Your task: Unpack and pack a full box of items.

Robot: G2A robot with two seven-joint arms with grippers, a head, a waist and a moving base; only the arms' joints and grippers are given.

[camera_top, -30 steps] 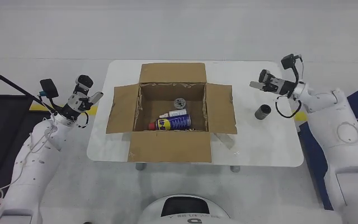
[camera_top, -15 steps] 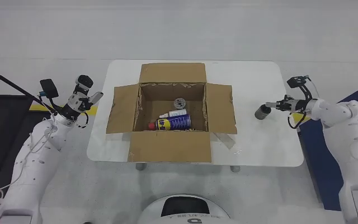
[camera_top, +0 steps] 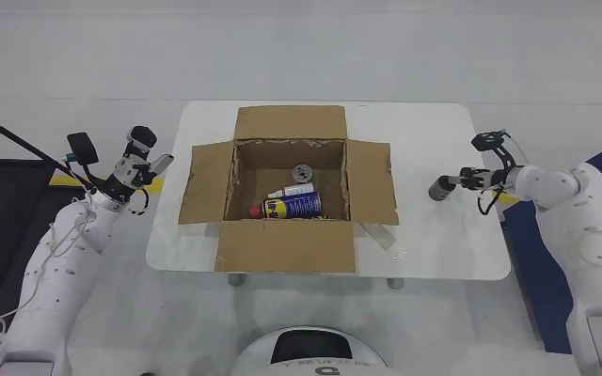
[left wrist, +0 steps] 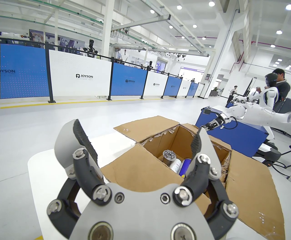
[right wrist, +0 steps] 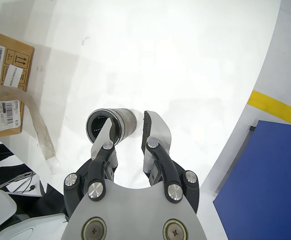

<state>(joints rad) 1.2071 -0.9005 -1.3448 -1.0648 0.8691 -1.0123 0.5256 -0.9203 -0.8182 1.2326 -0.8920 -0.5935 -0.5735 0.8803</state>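
An industrial robotics hall: high ceiling of steel beams (left wrist: 141, 20) and round lamps (left wrist: 179, 7), a blue-and-white partition fence (left wrist: 91, 77) toward twelve o'clock, another humanoid robot (left wrist: 270, 96) near two o'clock, yellow floor tape (right wrist: 268, 102) at three.

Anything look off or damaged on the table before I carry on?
Yes: a loose strip of tape trails off the box flap onto the table, and the box's inner rim is ragged and torn.

Box (camera_top: 292, 122) brown cardboard; tabletop (camera_top: 423, 244) white; can (camera_top: 299, 205) blue, red cap; cylinder (camera_top: 439, 188), box's 3 o'clock, dark grey.
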